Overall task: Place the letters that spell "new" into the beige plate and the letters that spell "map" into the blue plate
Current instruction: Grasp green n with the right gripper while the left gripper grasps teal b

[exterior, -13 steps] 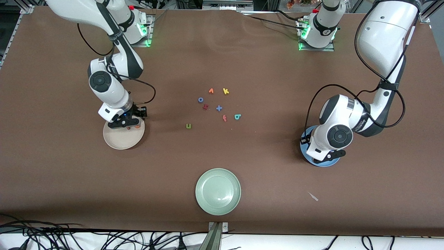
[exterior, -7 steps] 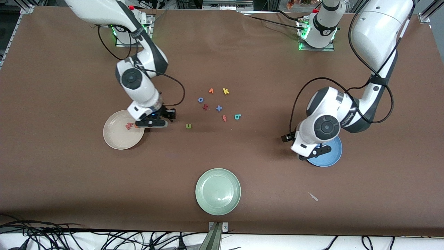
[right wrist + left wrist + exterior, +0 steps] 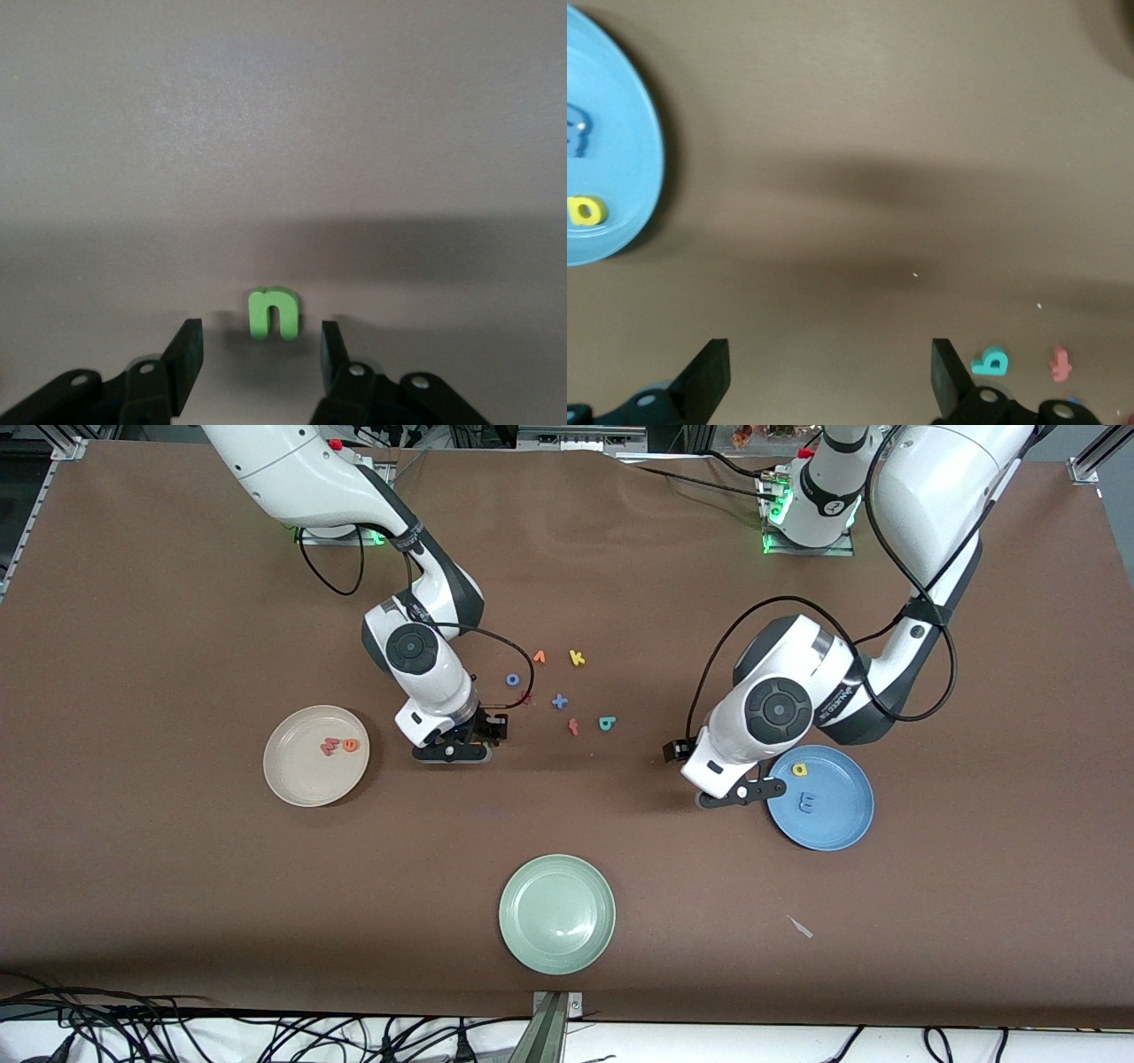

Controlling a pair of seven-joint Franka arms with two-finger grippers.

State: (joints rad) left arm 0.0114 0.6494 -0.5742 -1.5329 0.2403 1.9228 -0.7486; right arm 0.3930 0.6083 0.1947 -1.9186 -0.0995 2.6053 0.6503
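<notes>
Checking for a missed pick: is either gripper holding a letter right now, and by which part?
Nothing is held. The right gripper has open jaws around the green n, not gripping it. The left gripper is open over bare table.

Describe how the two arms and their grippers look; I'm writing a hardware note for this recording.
Both arms are glossy white with dark grey joint bands and round dark caps at the wrists. A black cable loops along each forearm. The bases glow green and carry a red button. The right gripper and the left gripper are black, each with two flat, wedge-shaped black fingers.
</notes>
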